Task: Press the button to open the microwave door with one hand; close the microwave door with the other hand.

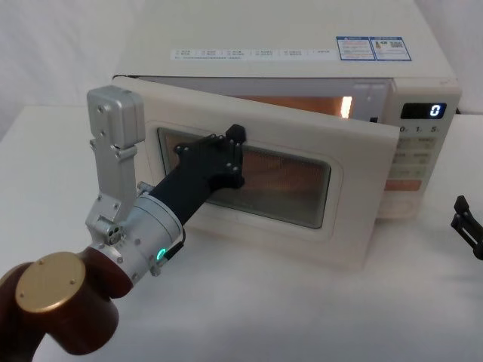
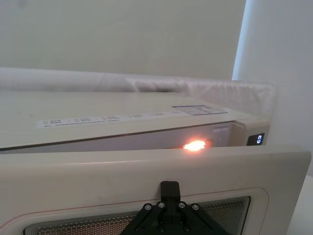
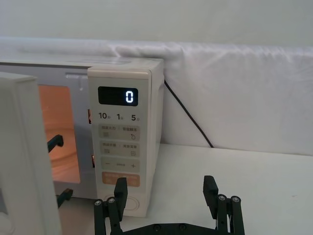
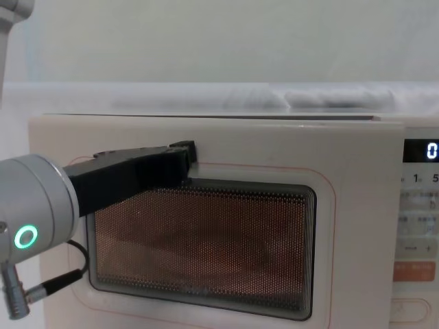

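Door of the microwave stands ajar, left claw pressed flat on its upper front, fingers together. Right claw, spread, hovers above the counter, back from the button and to its right.

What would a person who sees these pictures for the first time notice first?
First, the microwave door, standing partly open at the middle of the table, with orange light glowing in the cavity behind it. Next, the left pincer, black, placed flat against the door's front near the upper edge of the dark window, with a green ring light on its grey wrist. The right pincer waits open in front and to the right of the control panel, whose display reads 0.
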Controlling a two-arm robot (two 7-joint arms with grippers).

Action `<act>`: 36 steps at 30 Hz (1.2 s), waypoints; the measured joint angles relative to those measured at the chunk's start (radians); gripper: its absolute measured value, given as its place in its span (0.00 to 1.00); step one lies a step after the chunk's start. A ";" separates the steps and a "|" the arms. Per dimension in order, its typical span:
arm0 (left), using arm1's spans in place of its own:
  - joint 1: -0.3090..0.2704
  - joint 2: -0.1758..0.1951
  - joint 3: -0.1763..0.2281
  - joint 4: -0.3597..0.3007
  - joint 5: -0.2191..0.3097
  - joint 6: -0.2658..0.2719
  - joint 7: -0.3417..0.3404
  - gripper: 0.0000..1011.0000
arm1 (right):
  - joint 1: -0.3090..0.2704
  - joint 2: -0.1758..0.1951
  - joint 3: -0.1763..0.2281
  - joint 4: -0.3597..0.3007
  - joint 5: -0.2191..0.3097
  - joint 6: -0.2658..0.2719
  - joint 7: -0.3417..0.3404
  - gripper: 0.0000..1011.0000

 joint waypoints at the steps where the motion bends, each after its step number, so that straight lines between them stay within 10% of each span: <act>1: -0.002 -0.002 0.000 0.002 0.002 0.000 0.000 0.00 | 0.000 0.000 0.000 0.000 0.000 0.000 0.000 0.99; 36: -0.120 -0.007 0.037 0.077 0.053 0.058 -0.067 0.00 | 0.000 0.000 0.000 0.000 0.000 0.000 0.000 0.99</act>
